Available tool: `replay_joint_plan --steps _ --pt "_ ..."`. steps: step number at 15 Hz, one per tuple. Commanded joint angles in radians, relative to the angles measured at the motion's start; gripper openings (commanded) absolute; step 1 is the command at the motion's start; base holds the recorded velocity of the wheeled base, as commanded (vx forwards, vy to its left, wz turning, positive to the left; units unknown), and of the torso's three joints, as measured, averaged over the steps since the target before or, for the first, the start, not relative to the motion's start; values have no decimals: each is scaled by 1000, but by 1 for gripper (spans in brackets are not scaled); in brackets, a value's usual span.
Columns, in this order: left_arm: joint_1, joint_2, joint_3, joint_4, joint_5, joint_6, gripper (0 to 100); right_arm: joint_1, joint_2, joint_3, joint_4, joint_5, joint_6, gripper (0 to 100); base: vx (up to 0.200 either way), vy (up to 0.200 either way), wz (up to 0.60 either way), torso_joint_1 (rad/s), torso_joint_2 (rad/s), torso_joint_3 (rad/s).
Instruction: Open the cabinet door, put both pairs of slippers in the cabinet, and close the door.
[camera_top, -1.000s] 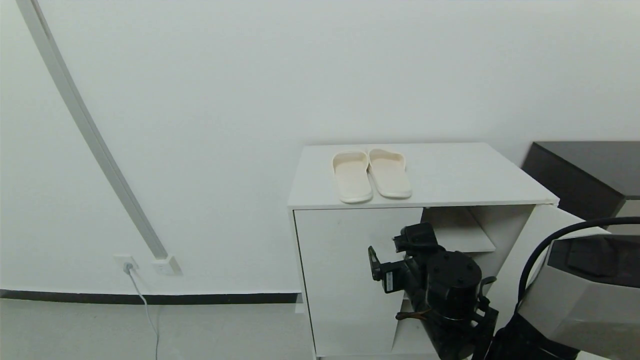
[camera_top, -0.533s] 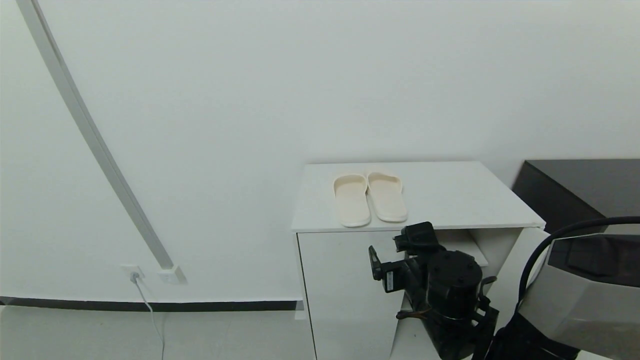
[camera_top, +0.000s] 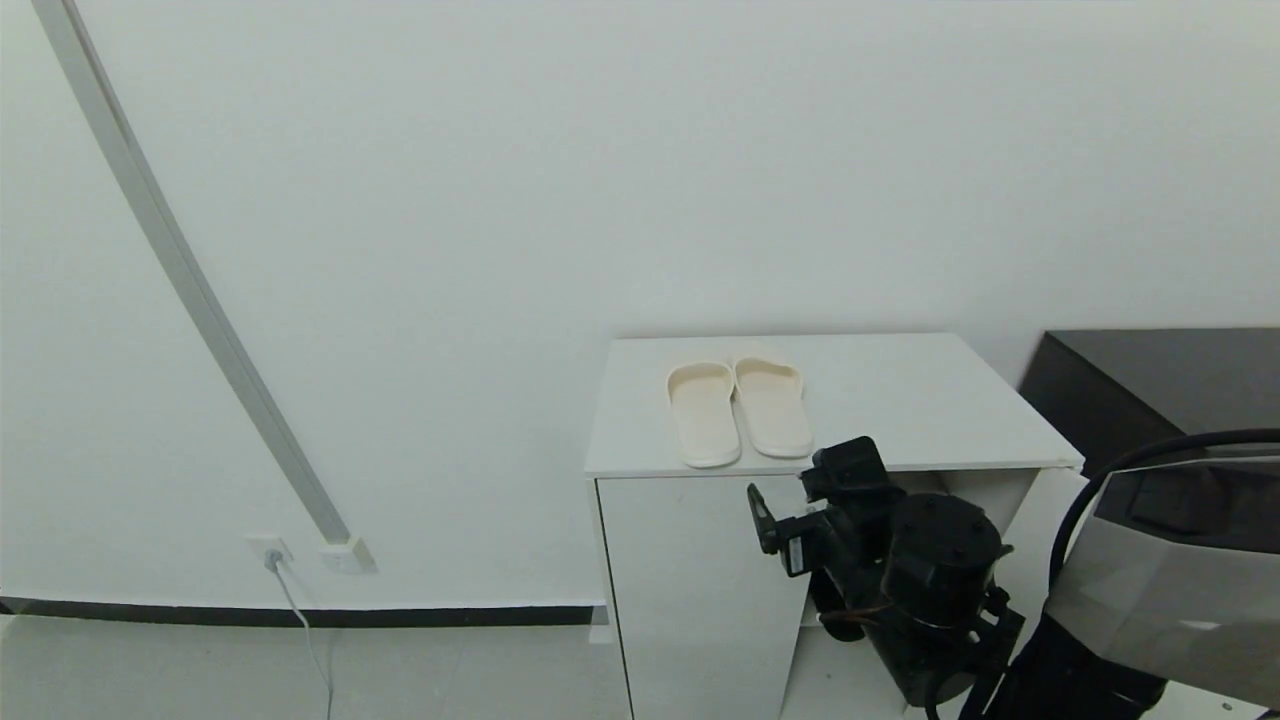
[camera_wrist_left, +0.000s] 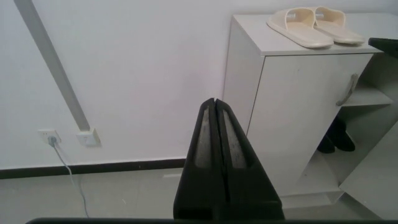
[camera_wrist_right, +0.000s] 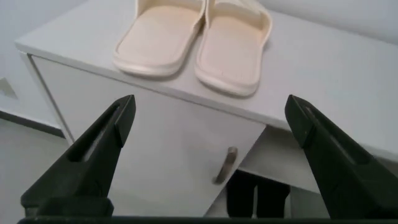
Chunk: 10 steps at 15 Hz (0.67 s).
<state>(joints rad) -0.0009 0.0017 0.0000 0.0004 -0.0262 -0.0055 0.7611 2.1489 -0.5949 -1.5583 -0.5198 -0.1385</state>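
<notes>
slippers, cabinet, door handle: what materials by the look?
Slippers: cream, matte, moulded in one piece; probably foam or soft rubber.
Cabinet: flat white matte panels with square edges; likely laminated board.
Handle: slim greyish bar, possibly metal; too small to be sure.

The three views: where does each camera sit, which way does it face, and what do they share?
Head view: on the robot's head, facing forward and down at the white cabinet; the right arm with the right gripper shows at the lower right.
Left wrist view: on the left wrist, facing the cabinet's front from farther off; the shut left gripper shows.
Right wrist view: on the right wrist, close to the cabinet top; the open right gripper shows.
Shared: all show the cream slippers on top; both wrist views show the door handle.
</notes>
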Motion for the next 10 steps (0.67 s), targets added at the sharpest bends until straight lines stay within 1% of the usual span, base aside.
replay_joint_plan --steps 1,2,3,5,6,7,8,9,10 --pt "-1 0 0 0 0 -1 0 -2 9 -72 26 -2 -26 100 0 0 0 0 0 0" --pt "-1 0 0 1 0 -1 0 -2 9 -146 103 -3 -24 100 0 0 0 0 0 0" --pt "1 0 0 1 0 -1 0 -9 -4 -229 228 -3 -6 100 0 0 0 0 0 0" --pt "1 0 0 1 0 -1 0 -12 -47 -395 517 -3 100 100 0 0 0 0 0 0" --pt "-1 0 -2 0 0 -1 0 -12 -61 -442 606 -3 143 100 0 0 0 0 0 0" --pt "1 0 0 0 0 -1 0 -12 -83 -553 822 -6 226 100 0 0 0 0 0 0" --pt "1 0 0 1 0 1 0 -11 -96 -603 946 -6 293 100 0 0 0 0 0 0" --pt "-1 0 0 0 0 1 0 -6 -101 -648 1044 -17 344 100 0 0 0 0 0 0" --pt "1 0 0 0 0 -1 0 -5 -103 -680 1100 -57 376 100 0 0 0 0 0 0"
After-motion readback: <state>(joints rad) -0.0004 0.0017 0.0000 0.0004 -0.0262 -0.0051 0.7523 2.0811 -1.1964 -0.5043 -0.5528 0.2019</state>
